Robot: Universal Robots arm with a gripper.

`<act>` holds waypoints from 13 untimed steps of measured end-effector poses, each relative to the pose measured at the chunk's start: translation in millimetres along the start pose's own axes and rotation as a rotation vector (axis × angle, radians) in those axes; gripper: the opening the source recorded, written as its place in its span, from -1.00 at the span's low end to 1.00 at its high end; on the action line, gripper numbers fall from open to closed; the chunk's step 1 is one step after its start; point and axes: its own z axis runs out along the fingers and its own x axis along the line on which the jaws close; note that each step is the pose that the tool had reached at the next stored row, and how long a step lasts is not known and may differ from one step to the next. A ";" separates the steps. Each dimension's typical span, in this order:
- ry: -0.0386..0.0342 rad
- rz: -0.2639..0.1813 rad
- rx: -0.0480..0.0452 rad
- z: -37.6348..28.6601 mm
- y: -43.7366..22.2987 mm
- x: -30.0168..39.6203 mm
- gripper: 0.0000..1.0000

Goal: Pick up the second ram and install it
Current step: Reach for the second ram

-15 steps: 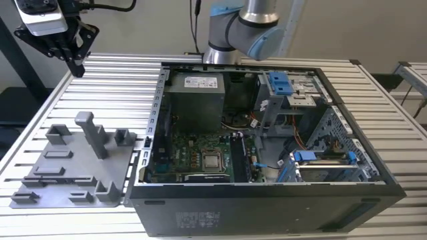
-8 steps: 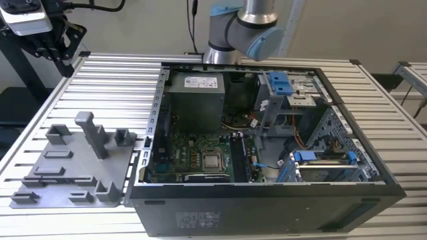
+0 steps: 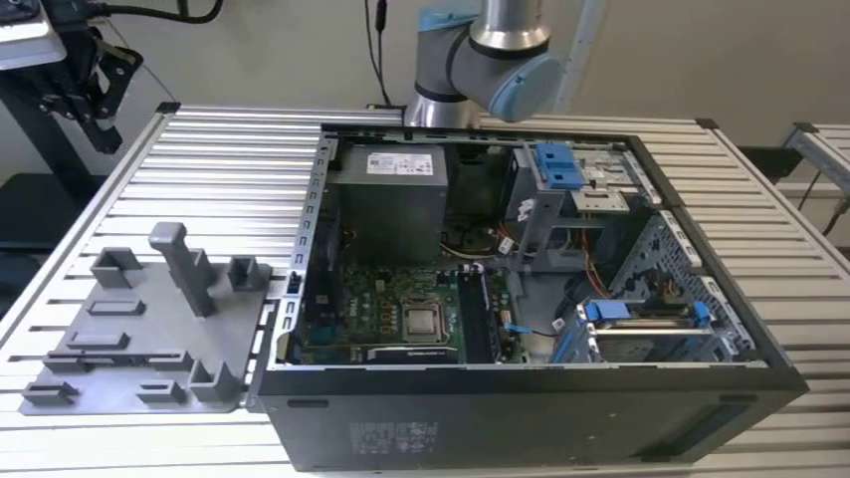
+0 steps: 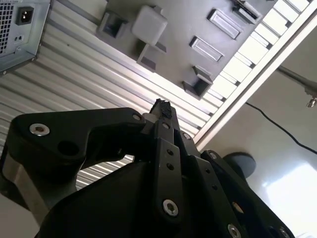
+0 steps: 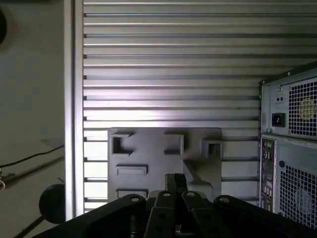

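My gripper (image 4: 161, 106) (image 5: 176, 182) hangs high above the table, and its black fingers meet at the tips with nothing between them. In the exterior view the gripper (image 3: 96, 129) is a dark shape at the upper left, beyond the table's far left corner. Below it lies the grey fixture plate (image 3: 133, 329) (image 4: 183, 25) (image 5: 158, 148) with upright posts and holders. The open computer case (image 3: 531, 418) holds the green board (image 3: 385, 299) with long black slots (image 3: 481, 317). The second ram is in the holders on the plate.
The ribbed metal table (image 3: 226, 169) carries the plate and the case side by side. The case's rear panel (image 5: 292, 148) (image 4: 20, 25) faces the wrist cameras. Inside the case are a grey power supply (image 3: 385, 199) and blue drive brackets (image 3: 558, 164). The arm's base (image 3: 479, 70) stands behind the case.
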 end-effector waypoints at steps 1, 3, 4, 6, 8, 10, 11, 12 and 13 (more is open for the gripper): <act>0.0000 0.000 -0.0002 0.0 0.0 0.0 -0.79; 0.0000 0.000 -0.0001 0.0 0.0 0.0 -0.79; 0.0000 0.000 -0.0001 0.0 -0.1 0.2 -0.79; -0.0001 0.000 -0.0002 -0.1 -2.0 0.2 -0.79; 0.0000 0.000 -0.0001 -0.3 -6.0 0.1 -0.79; 0.0000 0.000 -0.0001 -0.6 -11.1 0.3 -0.79; -0.0001 0.000 -0.0001 -0.6 -14.1 0.5 -0.79; -0.0001 0.000 -0.0001 -0.8 -17.3 1.0 -0.79; 0.0000 0.000 0.0000 -1.0 -20.6 1.5 -0.79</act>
